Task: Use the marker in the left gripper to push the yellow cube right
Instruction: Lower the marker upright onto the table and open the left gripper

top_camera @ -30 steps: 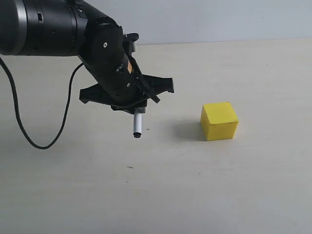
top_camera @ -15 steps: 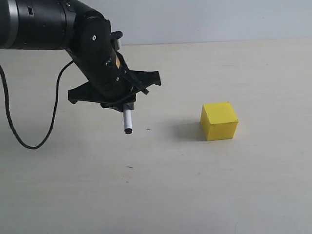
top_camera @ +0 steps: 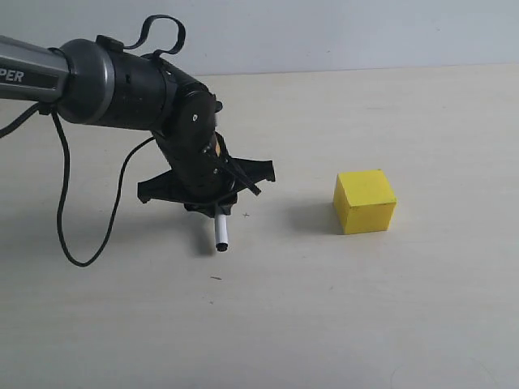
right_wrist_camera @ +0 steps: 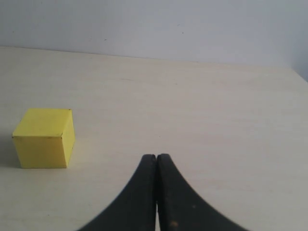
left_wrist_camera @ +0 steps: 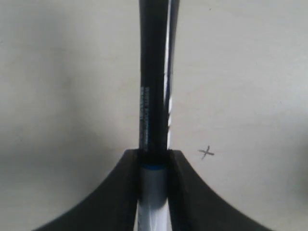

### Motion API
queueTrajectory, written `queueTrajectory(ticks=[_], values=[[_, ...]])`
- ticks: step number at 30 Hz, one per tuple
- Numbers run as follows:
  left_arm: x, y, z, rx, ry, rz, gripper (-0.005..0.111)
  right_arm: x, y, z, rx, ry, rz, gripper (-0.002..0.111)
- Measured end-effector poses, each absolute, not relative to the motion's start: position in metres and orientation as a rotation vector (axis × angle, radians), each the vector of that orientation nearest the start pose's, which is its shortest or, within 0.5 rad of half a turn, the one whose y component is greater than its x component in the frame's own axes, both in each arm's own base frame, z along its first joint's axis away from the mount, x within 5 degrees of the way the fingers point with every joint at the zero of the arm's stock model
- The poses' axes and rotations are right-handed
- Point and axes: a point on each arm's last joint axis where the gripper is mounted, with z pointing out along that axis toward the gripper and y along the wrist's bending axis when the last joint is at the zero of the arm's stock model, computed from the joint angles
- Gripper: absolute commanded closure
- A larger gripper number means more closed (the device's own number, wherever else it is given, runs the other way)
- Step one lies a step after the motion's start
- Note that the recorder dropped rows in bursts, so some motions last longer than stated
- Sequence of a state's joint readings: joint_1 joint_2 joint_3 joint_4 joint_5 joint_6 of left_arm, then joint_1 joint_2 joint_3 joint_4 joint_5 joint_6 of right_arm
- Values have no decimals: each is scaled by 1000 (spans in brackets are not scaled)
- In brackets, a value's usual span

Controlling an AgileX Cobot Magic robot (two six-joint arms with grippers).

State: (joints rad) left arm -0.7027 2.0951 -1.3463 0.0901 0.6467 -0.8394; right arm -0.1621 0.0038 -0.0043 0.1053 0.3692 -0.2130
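While the left claw [top_camera: 212, 201] is staying clamped on the marker [top_camera: 220, 233], it is sitting lower than a moment ago, bringing the marker's tip close to the desk [top_camera: 405, 316], which is looking like the right height for meeting a cube face. The yellow cube [top_camera: 365, 201] is resting well apart to the right, untouched. Only a small pen cross [top_camera: 246, 215] is lying between them, blocking nothing. The right claw [right_wrist_camera: 156, 157] is waiting with tips pressed together

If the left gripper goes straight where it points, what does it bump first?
Probably the table: the left gripper points down, so the tip of its marker would touch there first. The yellow cube sits off to the side, apart.
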Motion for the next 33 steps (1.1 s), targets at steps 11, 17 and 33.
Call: queueTrajectory(ticks=[11, 17, 33], values=[[319, -264, 116, -45, 2925, -164, 107, 53, -5, 181, 17, 1853, -158, 108], [320, -264, 115, -42, 2927, -161, 107, 53, -5, 181, 17, 1853, -158, 108], [320, -264, 115, -42, 2927, -161, 107, 53, -5, 181, 17, 1853, -158, 108]])
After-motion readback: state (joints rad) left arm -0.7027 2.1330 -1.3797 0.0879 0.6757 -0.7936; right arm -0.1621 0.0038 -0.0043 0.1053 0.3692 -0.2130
